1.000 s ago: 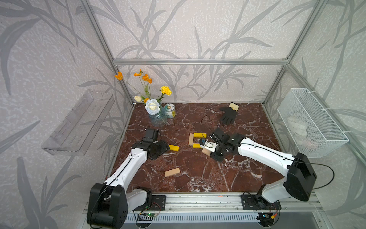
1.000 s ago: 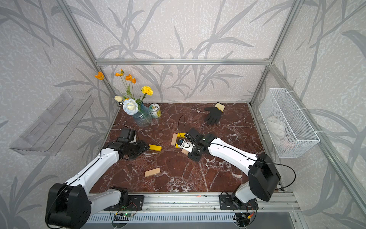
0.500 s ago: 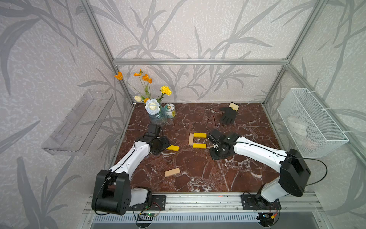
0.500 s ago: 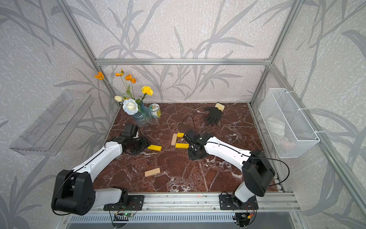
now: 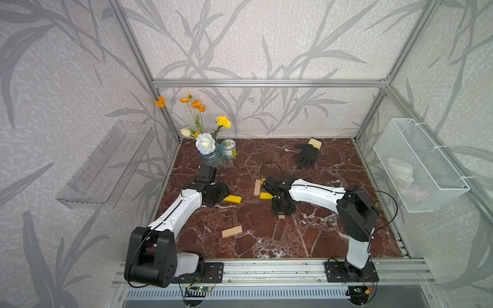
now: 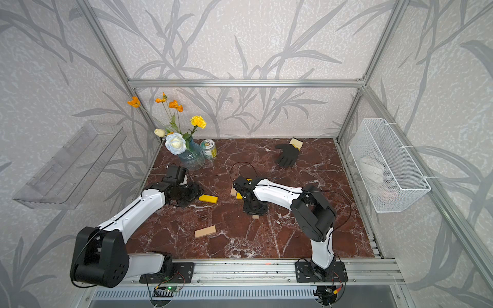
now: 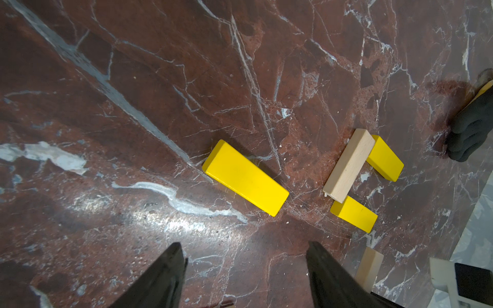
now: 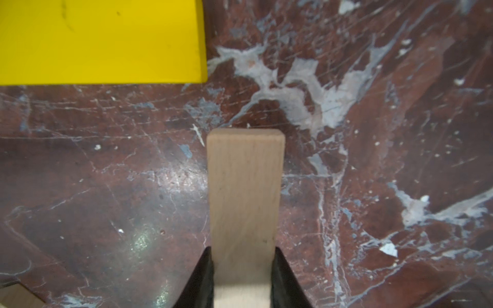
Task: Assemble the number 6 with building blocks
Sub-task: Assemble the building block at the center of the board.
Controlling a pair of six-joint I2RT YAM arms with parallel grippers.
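Right gripper (image 8: 243, 256) has swung its wood bar (image 8: 244, 186) downward.

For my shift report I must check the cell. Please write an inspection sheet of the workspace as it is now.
Surface: marble tabletop, no spill seen.
Job's things: placed wood bar, two yellow bars beside it; loose yellow bar; loose wood bar; held wood bar.
Clutter: black glove, can, flower vase.
Grippers: left gripper open, empty; right gripper shut on held wood bar.
Cables: black cable loop above right wrist.
Surroundings: wire basket, clear shelf on walls.
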